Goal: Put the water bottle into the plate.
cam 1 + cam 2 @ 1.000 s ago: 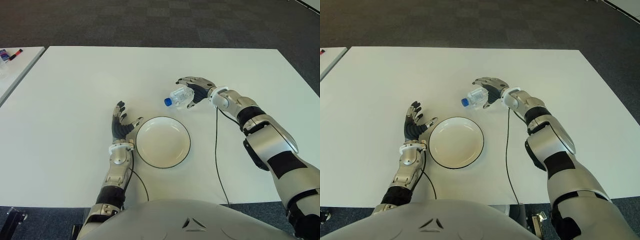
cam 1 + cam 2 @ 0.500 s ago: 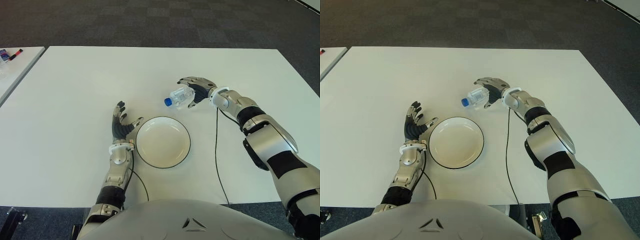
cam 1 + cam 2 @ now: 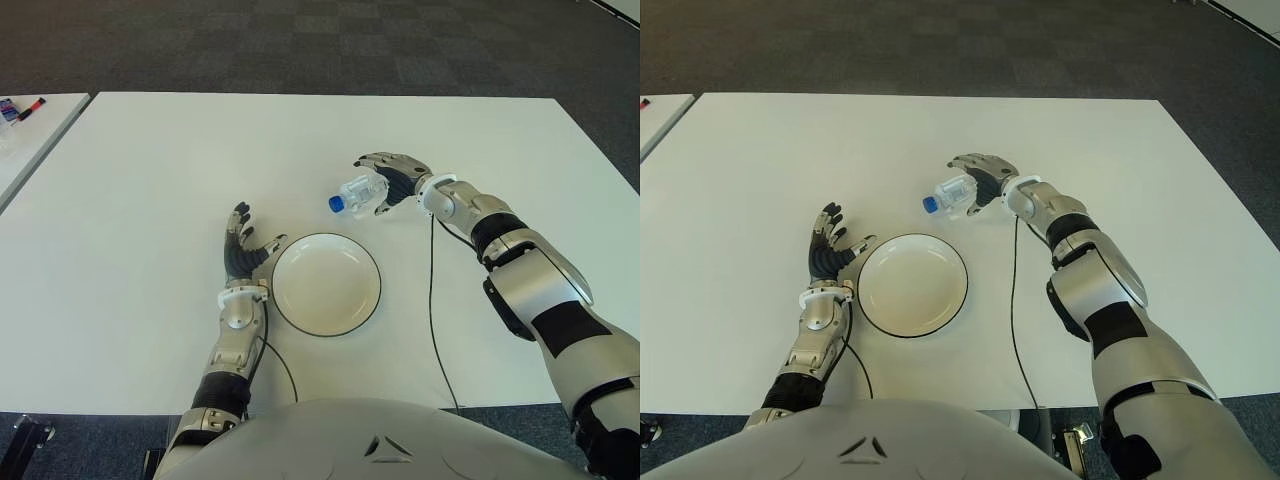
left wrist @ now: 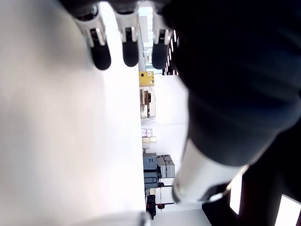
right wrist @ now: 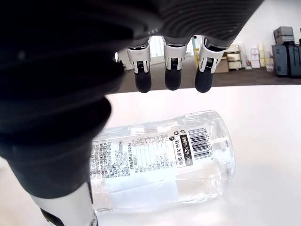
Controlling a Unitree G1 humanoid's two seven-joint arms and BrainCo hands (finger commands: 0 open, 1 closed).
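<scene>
A clear water bottle (image 3: 360,193) with a blue cap lies on its side on the white table (image 3: 150,180), cap pointing toward my left, just beyond the white plate (image 3: 300,300). My right hand (image 3: 395,178) arches over the bottle's base end. In the right wrist view its fingers (image 5: 172,77) hang spread above the labelled bottle (image 5: 160,160) without closing on it. My left hand (image 3: 245,245) shows open beside the plate's left rim, fingers pointing away from me. Nothing lies in the plate.
A black cable (image 3: 432,300) runs from my right wrist across the table to its near edge, right of the plate. A second table with small items (image 3: 20,108) stands at the far left. Dark carpet lies beyond the far edge.
</scene>
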